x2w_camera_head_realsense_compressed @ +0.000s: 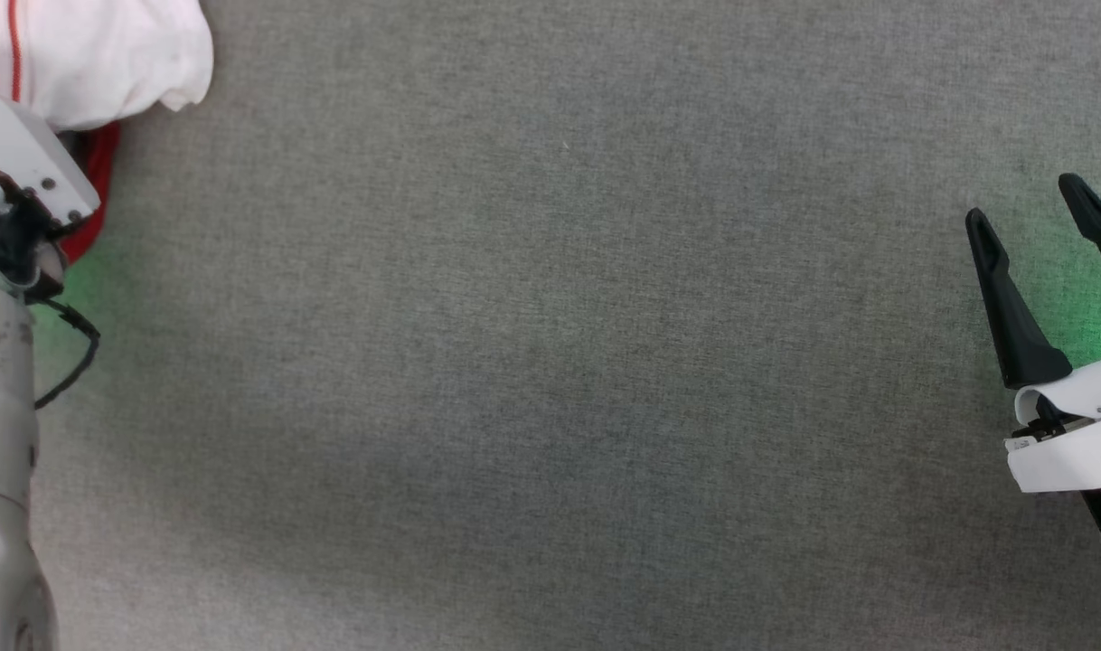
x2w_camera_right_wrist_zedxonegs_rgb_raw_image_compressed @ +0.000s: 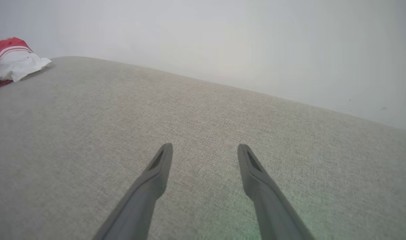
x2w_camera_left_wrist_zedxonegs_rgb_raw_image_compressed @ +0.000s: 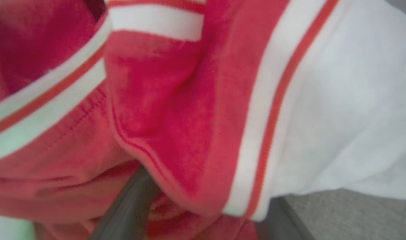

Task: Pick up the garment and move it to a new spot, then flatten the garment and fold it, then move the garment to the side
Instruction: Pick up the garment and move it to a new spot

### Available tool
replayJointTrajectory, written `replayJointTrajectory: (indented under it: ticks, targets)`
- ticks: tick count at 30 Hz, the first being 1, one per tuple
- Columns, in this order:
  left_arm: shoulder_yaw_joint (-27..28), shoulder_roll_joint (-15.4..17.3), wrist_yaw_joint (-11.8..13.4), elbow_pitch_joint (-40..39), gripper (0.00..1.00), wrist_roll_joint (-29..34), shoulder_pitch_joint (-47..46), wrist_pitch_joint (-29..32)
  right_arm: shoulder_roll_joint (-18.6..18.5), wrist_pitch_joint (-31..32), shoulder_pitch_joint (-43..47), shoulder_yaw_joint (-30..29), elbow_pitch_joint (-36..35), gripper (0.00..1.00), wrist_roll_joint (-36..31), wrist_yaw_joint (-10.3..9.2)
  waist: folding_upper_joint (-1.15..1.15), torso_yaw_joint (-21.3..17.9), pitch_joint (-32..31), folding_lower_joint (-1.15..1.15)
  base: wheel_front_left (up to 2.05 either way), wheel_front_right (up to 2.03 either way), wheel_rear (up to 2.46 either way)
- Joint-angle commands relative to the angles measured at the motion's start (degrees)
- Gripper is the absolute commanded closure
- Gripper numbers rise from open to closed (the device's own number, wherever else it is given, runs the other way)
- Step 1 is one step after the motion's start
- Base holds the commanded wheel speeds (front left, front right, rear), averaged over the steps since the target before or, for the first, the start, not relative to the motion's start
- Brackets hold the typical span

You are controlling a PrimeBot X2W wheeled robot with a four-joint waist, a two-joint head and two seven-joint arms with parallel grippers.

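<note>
The garment, red with a white sleeve and striped trim, lies bunched at the top left corner of the head view. My left arm's wrist reaches into it from the left edge. Up close, the garment has a red fold hanging between the two wide-apart fingers of my left gripper, which is open; cloth covers the fingertips. My right gripper hovers open over bare fabric at the far right, holding nothing. From my right gripper, the garment is a small heap far off to the left.
A grey woven surface spreads across the whole middle between the two arms. In the right wrist view a pale wall rises behind the surface's far edge.
</note>
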Motion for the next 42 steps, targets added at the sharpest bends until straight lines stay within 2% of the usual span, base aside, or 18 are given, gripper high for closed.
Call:
replayJointTrajectory:
  ticks: [1,2,5,13,23,32,42]
  targets:
    - [-0.9,-3.4,0.2,3.2,0.52,0.2,2.9,0.5,0.0,0.2,0.1,-0.2,-0.1,0.0,0.0,-0.06,0.0,0.1,-0.2,0.0,0.0,0.0,0.0]
    - [-1.1,-3.0,0.0,3.5,1.0,0.6,2.6,-0.4,0.2,0.3,0.3,-0.2,-0.1,0.0,0.0,-0.06,0.0,0.3,-0.6,0.0,0.0,0.0,0.0]
    - [-1.4,-2.3,-0.1,4.2,1.0,1.0,2.0,-1.3,0.4,0.3,0.9,-0.2,0.2,0.0,-0.2,-0.06,0.0,0.8,-1.6,0.0,0.0,0.0,0.0]
    - [-3.5,1.9,-2.4,2.6,1.0,2.9,-2.8,-7.0,2.4,-0.7,3.1,0.3,2.5,0.0,-0.3,-0.06,0.0,2.9,-8.5,0.0,0.0,0.0,0.0]
    - [-8.1,2.7,-5.0,-2.0,1.0,6.1,-8.2,-9.1,5.5,-1.9,6.2,0.3,6.2,0.0,-0.7,-0.06,0.0,5.3,-17.9,0.0,0.0,0.0,0.0]
    - [-12.2,1.7,-6.5,-8.8,1.0,7.2,-10.8,-4.1,7.8,-3.2,7.9,-0.8,8.1,0.0,-1.3,-0.06,0.0,5.2,-23.5,0.0,0.0,0.0,0.0]
    - [-14.2,1.4,-6.6,-21.0,1.0,5.3,-5.6,5.2,9.3,-4.2,9.4,-4.6,9.2,0.0,-2.1,-0.06,0.0,2.1,-26.4,0.0,0.0,0.0,0.0]
